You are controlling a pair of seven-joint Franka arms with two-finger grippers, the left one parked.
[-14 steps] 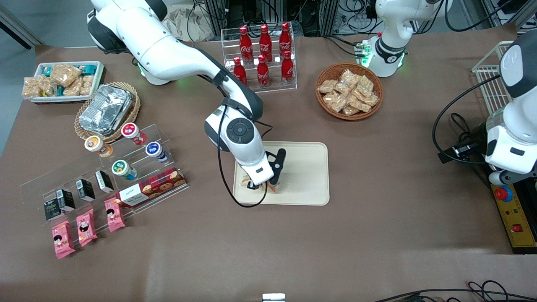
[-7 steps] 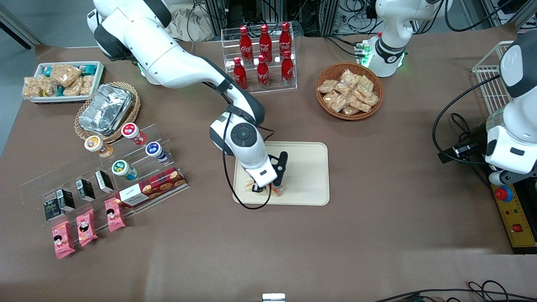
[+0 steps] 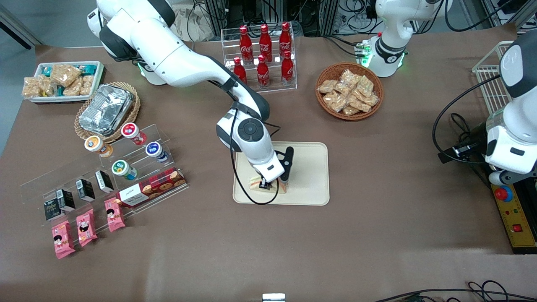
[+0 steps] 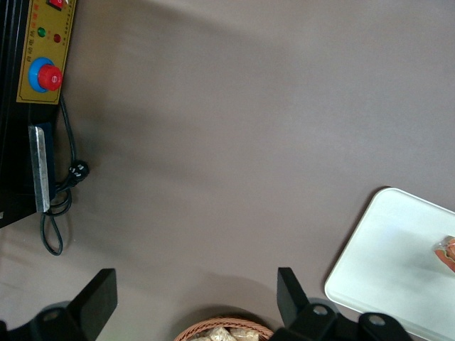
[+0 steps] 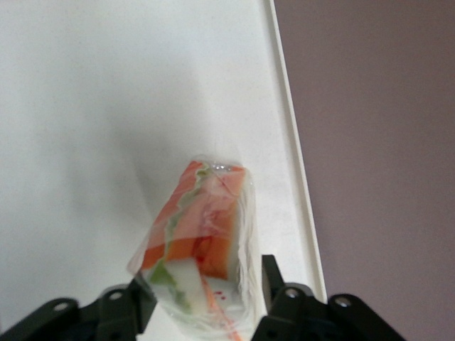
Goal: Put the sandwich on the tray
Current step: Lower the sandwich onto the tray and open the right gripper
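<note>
The sandwich point(image 3: 253, 182) is a clear-wrapped wedge with pale bread and orange-red and green filling. It is low over or on the cream-beige tray point(image 3: 310, 176), in the part of the tray nearer the working arm's end. My right gripper point(image 3: 273, 183) points down at it. In the right wrist view the gripper point(image 5: 202, 293) has a finger on each side of the sandwich point(image 5: 206, 220), opening at its wrapped end, with the tray point(image 5: 106, 106) beneath. The left wrist view shows a corner of the tray point(image 4: 398, 263) and an edge of the sandwich point(image 4: 448, 252).
A wicker basket of tan cracker packets point(image 3: 349, 90) and a rack of red bottles point(image 3: 262, 56) stand farther from the camera. Toward the working arm's end are a clear stand of cups and boxes point(image 3: 126, 167), pink snack packets point(image 3: 86, 226), a foil container point(image 3: 105, 110) and a white snack bin point(image 3: 63, 82).
My gripper has moved with the sandwich a little lower and slightly toward the parked arm's end. The sandwich now looks lower and flatter on the tray.
</note>
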